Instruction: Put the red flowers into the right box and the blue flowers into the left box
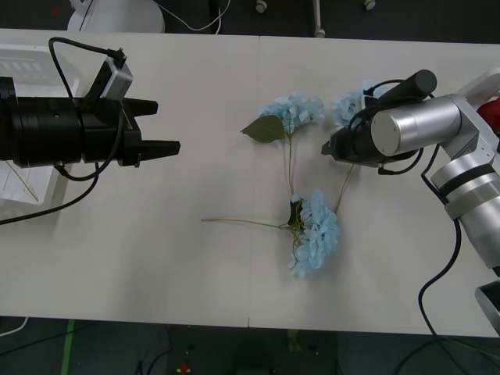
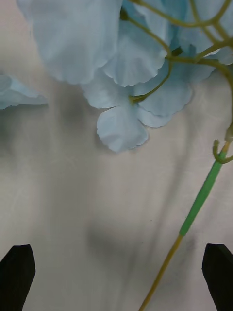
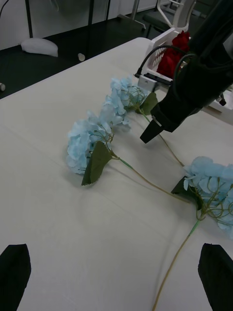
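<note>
I count three blue flowers [image 1: 315, 232] lying on the white table [image 1: 195, 258]. One sits near the middle of the table, its head toward me and its long stem running off toward my left. A second one [image 1: 293, 112] lies farther back with a broad green leaf [image 1: 263, 129] beside its head. The third [image 1: 349, 107] is just to the right of that one, partly behind my right arm, its thin stem [image 2: 199, 199] trailing back toward me.

My right gripper [image 1: 328, 148] is low over the table at that third flower's stem. In the right wrist view its two black fingertips [image 2: 17, 272] are spread wide, and the stem runs between them without touching either; pale petals hang close in front of the camera.

The red flowers [image 3: 174, 52] are in the right box [image 3: 162, 46], a white tray at the table's right edge beyond my right arm; I can see a clump of red there but cannot count the heads.

My left gripper [image 1: 160, 126] hangs over the left part of the table, pointing toward the flowers and well apart from them, fingers spread and holding nothing. The left box [image 1: 27, 74] sits at the table's left edge, mostly behind my left arm.
</note>
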Motion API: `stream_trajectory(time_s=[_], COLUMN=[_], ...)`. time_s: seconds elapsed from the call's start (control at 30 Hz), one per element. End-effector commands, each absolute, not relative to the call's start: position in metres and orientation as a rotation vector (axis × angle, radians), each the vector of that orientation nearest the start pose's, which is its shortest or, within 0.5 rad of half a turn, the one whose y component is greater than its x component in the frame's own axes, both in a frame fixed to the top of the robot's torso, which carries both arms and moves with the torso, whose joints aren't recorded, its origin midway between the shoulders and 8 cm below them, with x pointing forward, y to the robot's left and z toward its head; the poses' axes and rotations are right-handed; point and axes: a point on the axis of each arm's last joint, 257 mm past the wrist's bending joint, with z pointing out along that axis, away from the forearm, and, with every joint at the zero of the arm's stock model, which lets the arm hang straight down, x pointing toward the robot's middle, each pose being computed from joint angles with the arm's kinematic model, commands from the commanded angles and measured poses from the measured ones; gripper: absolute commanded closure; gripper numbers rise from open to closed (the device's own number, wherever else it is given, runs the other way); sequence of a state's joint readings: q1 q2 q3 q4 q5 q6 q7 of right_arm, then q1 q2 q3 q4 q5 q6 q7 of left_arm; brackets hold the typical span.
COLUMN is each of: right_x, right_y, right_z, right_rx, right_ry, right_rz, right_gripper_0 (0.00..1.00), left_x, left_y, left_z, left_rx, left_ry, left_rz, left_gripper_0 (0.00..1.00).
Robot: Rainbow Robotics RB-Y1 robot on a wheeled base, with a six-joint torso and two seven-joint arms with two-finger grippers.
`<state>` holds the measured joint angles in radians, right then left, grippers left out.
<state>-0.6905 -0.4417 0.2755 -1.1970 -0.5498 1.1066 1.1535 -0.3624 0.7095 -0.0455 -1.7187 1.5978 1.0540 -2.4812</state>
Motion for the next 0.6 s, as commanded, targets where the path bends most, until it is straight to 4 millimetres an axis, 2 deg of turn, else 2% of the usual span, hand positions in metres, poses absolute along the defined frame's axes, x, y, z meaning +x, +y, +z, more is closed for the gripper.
stream_trajectory(time_s=[0.03, 0.6], right_x=[0.608, 0.606], right_y=[-0.183, -0.187], right_z=[-0.266, -0.279], right_rx=[0.147, 0.129], right_ry=[2.469, 2.488], right_rz=[0.281, 0.222], right_gripper_0=[0.00, 0.00], left_x=[0.485, 0.485], left_y=[0.140, 0.140], left_z=[-0.108, -0.108], left_rx=[1.048, 1.048], left_ry=[1.652, 1.652], left_rz=[-0.592, -0.592], left_gripper_0=[0.00, 0.00])
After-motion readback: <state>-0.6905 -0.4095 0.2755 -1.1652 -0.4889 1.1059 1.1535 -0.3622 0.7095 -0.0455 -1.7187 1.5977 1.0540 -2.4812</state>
